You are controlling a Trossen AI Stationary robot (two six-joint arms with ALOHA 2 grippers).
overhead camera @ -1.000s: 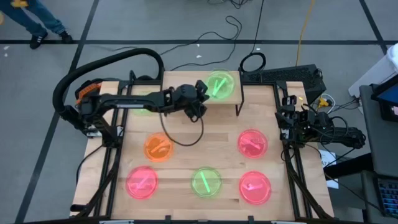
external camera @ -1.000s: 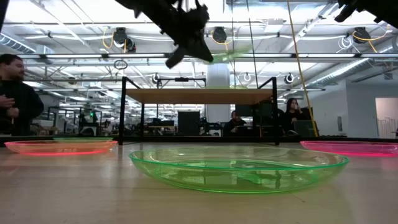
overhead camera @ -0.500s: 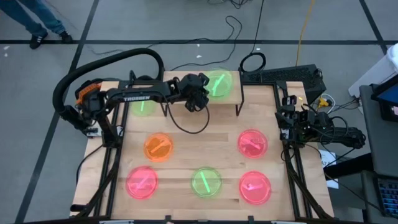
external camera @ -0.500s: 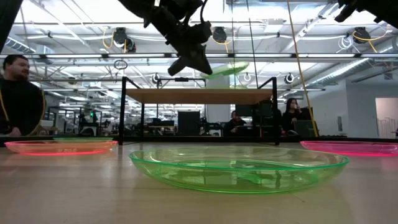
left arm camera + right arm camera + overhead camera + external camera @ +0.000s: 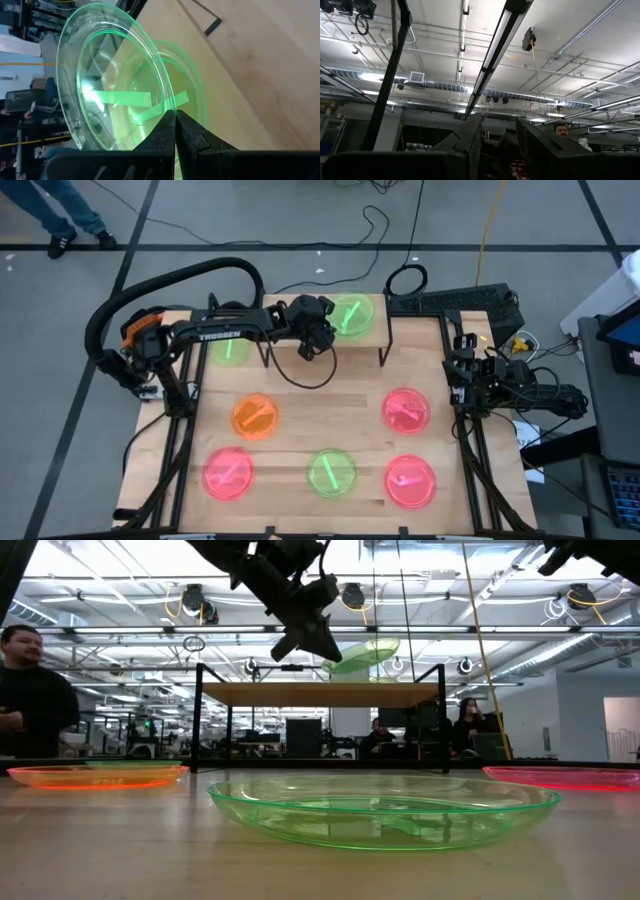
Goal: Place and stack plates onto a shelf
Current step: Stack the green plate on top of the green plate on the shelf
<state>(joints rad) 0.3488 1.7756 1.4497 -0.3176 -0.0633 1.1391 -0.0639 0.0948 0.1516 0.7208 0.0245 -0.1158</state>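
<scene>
I had the left gripper point(image 5: 322, 332) over the shelf point(image 5: 300, 315) at top centre, its jaws pinched tight on a green plate point(image 5: 352, 314), which hung tilted above the board, ready to set down. The right gripper point(image 5: 457, 385) waited at the right edge, jaws part-open and empty. Table count: three pink, one orange, one green, and seemingly another green under the arm.

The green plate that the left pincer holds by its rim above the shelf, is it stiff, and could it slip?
The green plate probably is stiff and light: pinched only at its rim by the left pincer, it keeps its round shape without sagging. Its glossy plastic looks smooth, so it might slip or pivot in so narrow a grip.
</scene>
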